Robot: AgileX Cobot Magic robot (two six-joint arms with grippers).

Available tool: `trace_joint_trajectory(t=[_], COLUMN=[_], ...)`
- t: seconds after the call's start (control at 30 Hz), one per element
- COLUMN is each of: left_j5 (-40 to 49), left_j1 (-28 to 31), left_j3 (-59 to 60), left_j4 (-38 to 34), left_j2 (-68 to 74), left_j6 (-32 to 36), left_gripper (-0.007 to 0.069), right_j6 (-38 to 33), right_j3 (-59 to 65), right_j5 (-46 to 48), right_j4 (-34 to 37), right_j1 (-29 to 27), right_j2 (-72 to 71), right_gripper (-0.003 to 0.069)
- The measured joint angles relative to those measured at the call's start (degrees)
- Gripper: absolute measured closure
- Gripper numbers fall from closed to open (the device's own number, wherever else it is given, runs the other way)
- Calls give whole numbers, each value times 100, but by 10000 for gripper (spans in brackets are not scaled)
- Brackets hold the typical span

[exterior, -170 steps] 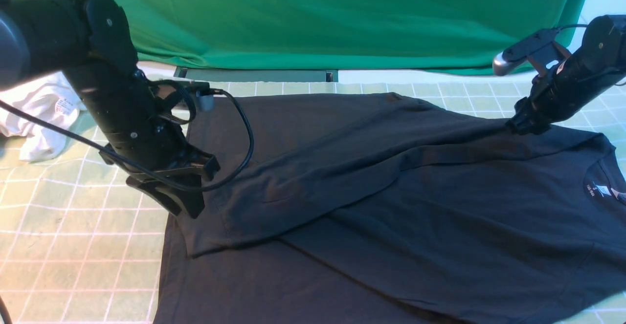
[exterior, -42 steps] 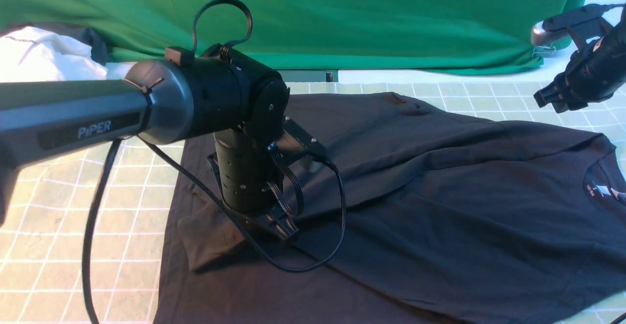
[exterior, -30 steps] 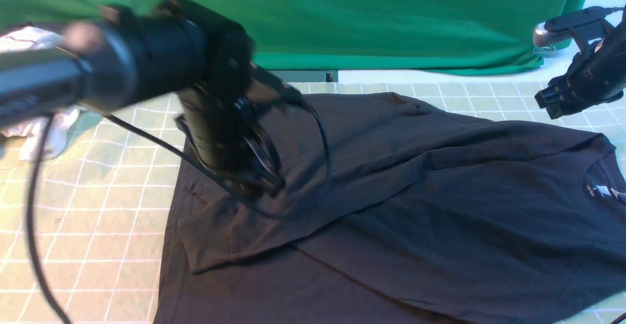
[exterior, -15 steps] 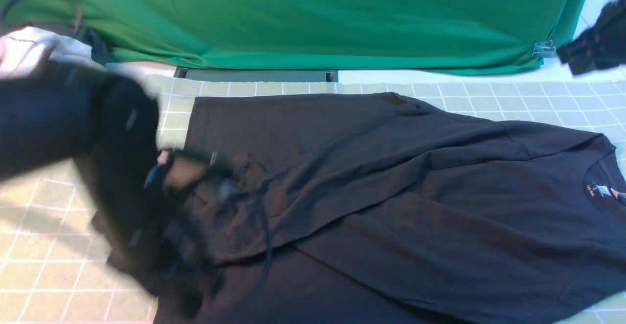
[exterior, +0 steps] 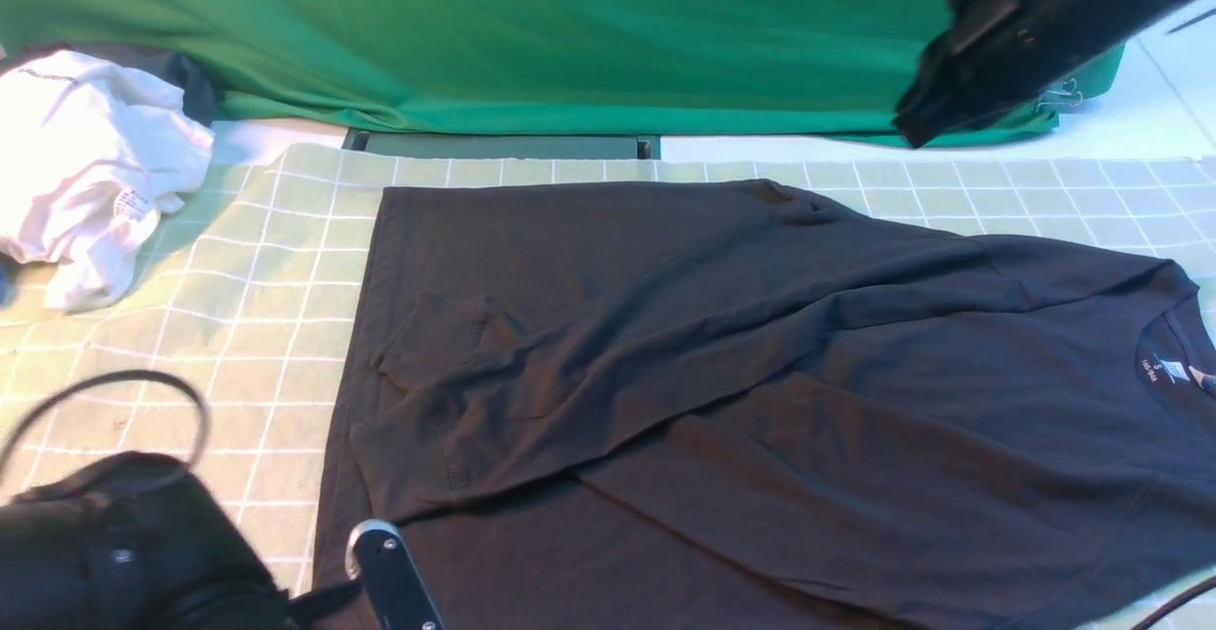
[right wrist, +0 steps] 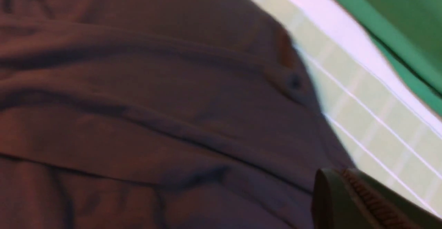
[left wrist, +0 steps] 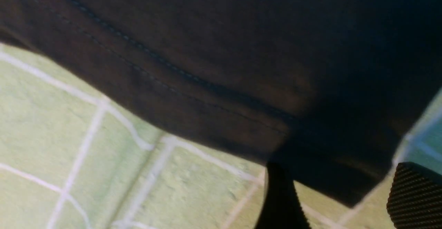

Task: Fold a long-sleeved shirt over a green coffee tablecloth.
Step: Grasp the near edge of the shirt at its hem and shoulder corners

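Currently, front view: the black long-sleeved shirt (exterior: pixel 950 402) is lying across the centre and right of the frame, running past the lower edge, on the pale green gridded tablecloth (exterior: pixel 275 259). Its collar is showing at the right edge; one sleeve (exterior: pixel 608 364) is stretching diagonally over the body toward the lower left, with creases along it. A crumpled white garment (exterior: pixel 104 155) is lying upper left. The left arm (exterior: pixel 142 554) is reaching in at the lower left corner, its gripper out of frame. The right gripper (exterior: pixel 914 126) is hovering at upper right, before the deep green fabric (exterior: pixel 570 31), slightly blurred.

Left wrist view: the left gripper (left wrist: pixel 345 196) is standing wide open; a stitched shirt corner is showing between its fingers, with no grip visible.

Right wrist view: the right gripper's fingers are sitting together, closed, with nothing visibly held; the creased shirt is lying apart from them.
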Motion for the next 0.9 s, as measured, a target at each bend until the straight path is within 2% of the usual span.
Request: trace_joint_trajectory(t=[0.1,0.2,0.23,0.3,0.4,0.5,0.57,0.67,0.73,0.8,0.9], left_j5=[-8,63,74,289,580,930,1047,1035,987,856,860], left_j1=[-5,-75,-84,-114,-114,-114,-114,-35,55,312,805], left_j3=[-110,-225,-231,-357,-588,-907,-1158,-1454,-1537,-1613,-1620], left_j4=[22,-42,-42,-208,-296,-389,-413,-435,-470,-682,-1232], left_j2=[242,332,332,320,278,157,-8,-242,-302,-365,-383], left_j6=[-82,-327,-341,-484,-518,-538,-558,-480,-443,-418,-266], left_gripper=[275,375,384,520,617,646,646,646,645,646,646], right_j6=[-34,-34,-34,-29,-29,-184,-349,-825,-969,-1195,-1363], right_j3=[0,0,0,0,0,5,67,463,684,1286,2207], right_j5=[0,13,12,112,243,398,612,1149,1288,1509,1631], right_j4=[2,1,1,1,-5,-148,-507,-1012,-1062,-1171,-1693], right_j1=[121,141,141,135,135,135,135,45,-37,-313,-828], right_j2=[1,1,1,1,1,-50,-126,-278,-305,-316,-304], right_gripper=[580,576,576,571,562,555,550,539,537,531,501])
